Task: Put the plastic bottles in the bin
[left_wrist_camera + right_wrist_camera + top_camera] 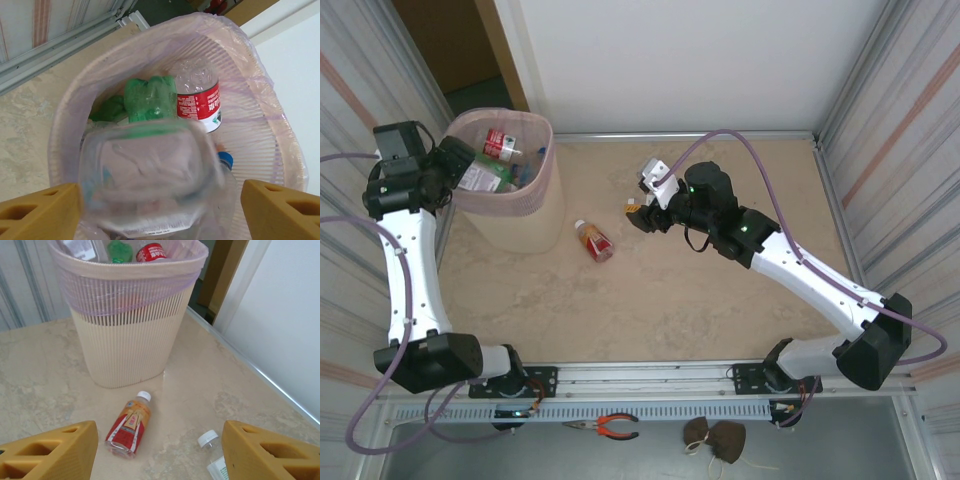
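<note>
Clear bottle [150,175] judged released over the bin [542,195]
Top view: the left gripper [458,166] is poised over the bin's rim; a red-labelled bottle [593,241] is seen just beside the bin. Left wrist: the blurred clear bottle is framed by wide jaws, apparently let go. Right wrist: the right gripper [160,440] is spread, empty; open tabletop [50,370] is offered for grasping the red-labelled bottle next.

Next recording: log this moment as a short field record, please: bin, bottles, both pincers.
bin: pale pink, ribbed, far left of table
in bin: green bottle, red-labelled bottle
left pincer: over the bin, jaws apart, blurred clear bottle between them
right pincer: open, empty, above the table
on table: red-orange bottle lying beside bin; half-seen bottle by right pincer
front ledge: orange-handled pliers
</note>
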`<state>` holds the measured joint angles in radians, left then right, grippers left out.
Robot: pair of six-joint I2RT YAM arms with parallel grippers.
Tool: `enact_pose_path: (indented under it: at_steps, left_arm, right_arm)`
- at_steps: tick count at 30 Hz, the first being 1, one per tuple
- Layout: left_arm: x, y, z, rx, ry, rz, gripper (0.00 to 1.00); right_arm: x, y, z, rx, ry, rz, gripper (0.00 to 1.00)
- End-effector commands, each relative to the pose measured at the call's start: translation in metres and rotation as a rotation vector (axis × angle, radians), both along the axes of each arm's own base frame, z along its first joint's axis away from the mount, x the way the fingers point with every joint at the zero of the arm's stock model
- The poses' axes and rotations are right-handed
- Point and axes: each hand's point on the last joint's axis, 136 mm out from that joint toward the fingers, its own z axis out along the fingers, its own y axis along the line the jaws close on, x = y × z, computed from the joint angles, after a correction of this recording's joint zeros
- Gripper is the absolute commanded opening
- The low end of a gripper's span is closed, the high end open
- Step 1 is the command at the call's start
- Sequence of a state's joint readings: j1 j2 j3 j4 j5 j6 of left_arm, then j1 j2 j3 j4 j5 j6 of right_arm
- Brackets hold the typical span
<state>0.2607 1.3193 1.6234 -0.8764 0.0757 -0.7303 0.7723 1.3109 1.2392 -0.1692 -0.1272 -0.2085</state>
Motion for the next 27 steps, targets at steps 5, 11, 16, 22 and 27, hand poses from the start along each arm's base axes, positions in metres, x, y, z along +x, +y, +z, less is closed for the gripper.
enact_pose_path:
  at_steps: [5,11,16,22,27]
  left_arm:
    - [-0.005,0.003,0.021,0.012,-0.042,0.015,0.85]
    - [0.003,-0.008,0.036,0.021,-0.117,-0.065,0.85]
    - [0.013,-0.020,0.040,0.010,-0.162,-0.151,0.84]
    - [0.031,-0.016,0.020,0.016,-0.096,-0.178,0.84]
    - [0.046,-0.011,-0.005,-0.008,-0.024,-0.198,0.85]
  right_arm:
    - [-0.003,-0.004,0.001,0.015,0.018,-0.021,0.65]
    - [-0.003,-0.003,0.001,0.014,0.019,-0.021,0.65]
    - [-0.002,-0.004,-0.002,0.008,0.024,-0.027,0.65]
    - [-0.002,-0.004,-0.004,0.005,0.034,-0.032,0.65]
    - [-0.002,-0.007,-0.005,-0.002,0.034,-0.041,0.65]
